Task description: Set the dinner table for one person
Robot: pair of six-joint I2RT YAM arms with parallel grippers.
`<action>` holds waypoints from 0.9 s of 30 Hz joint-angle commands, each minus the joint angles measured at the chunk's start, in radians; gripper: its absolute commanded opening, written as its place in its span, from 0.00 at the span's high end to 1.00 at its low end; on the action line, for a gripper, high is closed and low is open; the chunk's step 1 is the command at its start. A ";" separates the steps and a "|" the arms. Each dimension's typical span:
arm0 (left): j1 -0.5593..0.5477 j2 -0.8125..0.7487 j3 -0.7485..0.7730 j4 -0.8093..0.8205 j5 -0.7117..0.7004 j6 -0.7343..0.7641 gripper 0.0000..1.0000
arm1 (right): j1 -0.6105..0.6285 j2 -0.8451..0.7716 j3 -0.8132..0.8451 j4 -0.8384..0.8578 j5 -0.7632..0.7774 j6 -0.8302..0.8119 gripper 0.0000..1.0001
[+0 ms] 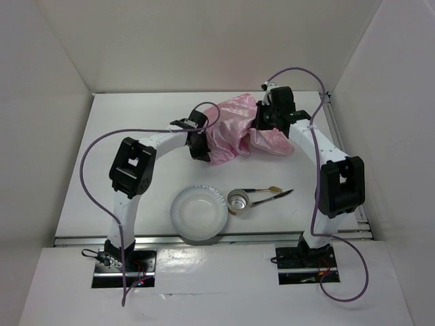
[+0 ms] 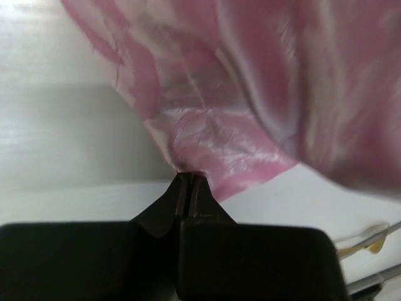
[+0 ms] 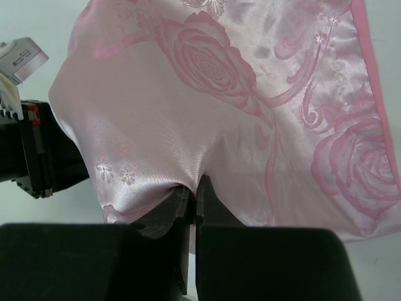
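Setup barely begun. Shiny pink rose-patterned satin mat (image 1: 238, 129) bunched beyond white round plate (image 1: 199, 212), pinched in tightly closed left end effector (image 2: 190, 177) and right end effector (image 3: 193, 187). Silver metal cup (image 1: 238, 201), cutlery (image 1: 272, 197) just right of plate on white bench (image 1: 136, 109). Mat unspread, nothing laid.

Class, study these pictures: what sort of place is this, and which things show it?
Probably a robot lab test cell, not a home: plain white walls box in the dinner table, and a left arm and right arm are bolted at its near edge.
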 commanded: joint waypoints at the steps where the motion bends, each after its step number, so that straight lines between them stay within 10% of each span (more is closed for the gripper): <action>1: 0.014 0.045 0.072 -0.015 -0.022 -0.016 1.00 | -0.008 -0.059 0.034 -0.014 -0.010 0.009 1.00; 17: 0.208 -0.189 0.201 -0.124 0.010 0.141 1.00 | -0.017 -0.068 0.028 -0.035 -0.044 0.000 1.00; 23: 0.059 -0.349 -0.147 0.300 0.351 0.079 0.44 | -0.027 -0.057 0.058 -0.044 -0.068 0.018 1.00; 27: -0.053 -0.309 -0.097 0.327 0.352 0.168 0.35 | -0.036 -0.036 0.110 -0.103 -0.105 0.018 1.00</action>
